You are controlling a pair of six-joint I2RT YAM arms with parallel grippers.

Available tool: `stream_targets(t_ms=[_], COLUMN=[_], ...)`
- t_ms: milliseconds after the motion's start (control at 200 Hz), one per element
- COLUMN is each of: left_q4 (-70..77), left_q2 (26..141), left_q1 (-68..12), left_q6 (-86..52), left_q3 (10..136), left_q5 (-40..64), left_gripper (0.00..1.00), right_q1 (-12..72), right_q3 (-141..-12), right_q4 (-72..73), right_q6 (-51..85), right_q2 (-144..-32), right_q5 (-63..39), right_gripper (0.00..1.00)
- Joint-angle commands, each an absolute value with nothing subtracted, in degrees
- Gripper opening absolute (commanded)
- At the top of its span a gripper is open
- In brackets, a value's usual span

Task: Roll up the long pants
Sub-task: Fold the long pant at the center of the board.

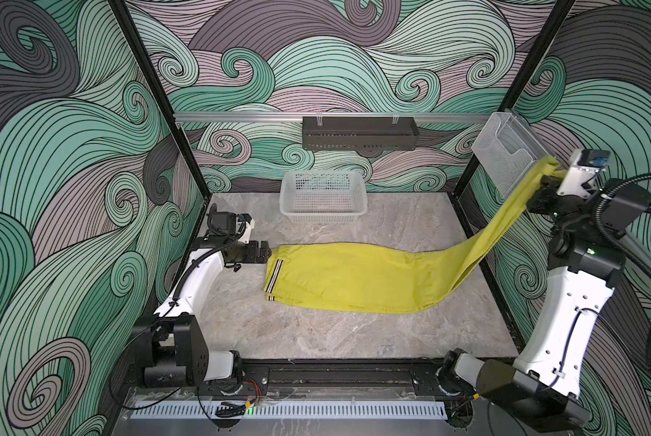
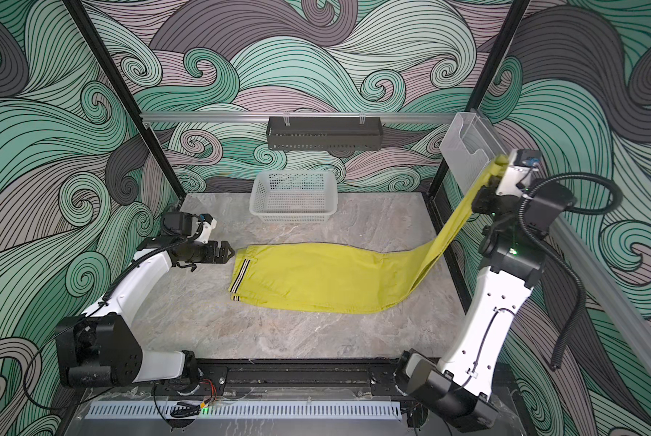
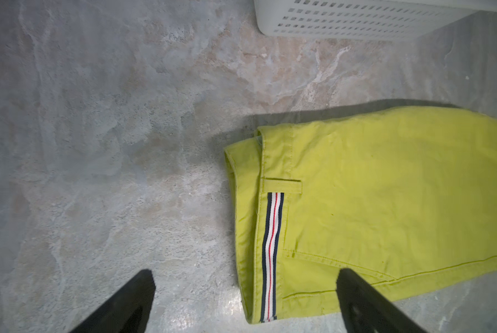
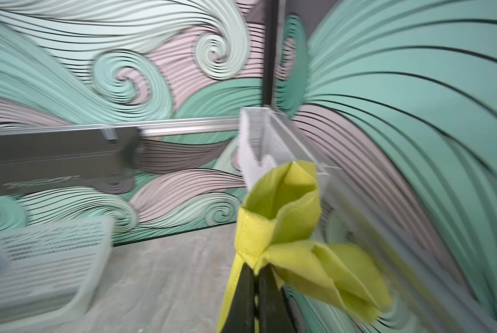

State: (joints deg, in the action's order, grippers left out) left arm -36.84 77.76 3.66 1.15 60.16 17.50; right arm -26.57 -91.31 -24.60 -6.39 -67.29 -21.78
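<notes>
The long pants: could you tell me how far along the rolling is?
Done: the long pants look folded lengthwise, waistband flat on the table. In hand: the right gripper holds the cuffs raised; the left gripper hangs open nearby. Left: all the rolling.

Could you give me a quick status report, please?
Left tool open, beside the waistband. Right tool shut on the long pants at the cuffs, raised. Not yet rolled. White basket behind, apart.
</notes>
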Motion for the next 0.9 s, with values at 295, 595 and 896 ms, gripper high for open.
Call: stream_targets(t_ms=[295,595,896], left_q4=[-39.0,-39.3,-38.5], left_q2=[75.7,70.7,65.9], left_q1=[6.0,7.0,7.1], left_q6=[-0.6,-4.0,-3.8], left_q3=[62.1,65.2,64.2], left_q5=[24.6,23.0,22.2], left_gripper=[0.99,0.99,0.99], right_q1=[13.7,32.5,40.5], right_q3=[-83.2,-81.4,-86.1], right_q4=[-22.1,-18.4,-15.0], right_q6=[-7.0,-4.8,-2.7], right_q2=[-71.9,-84.8,-94.1], right_q5=[-15.0,-7.1,-0.8], right_gripper=[0.0,0.0,0.0])
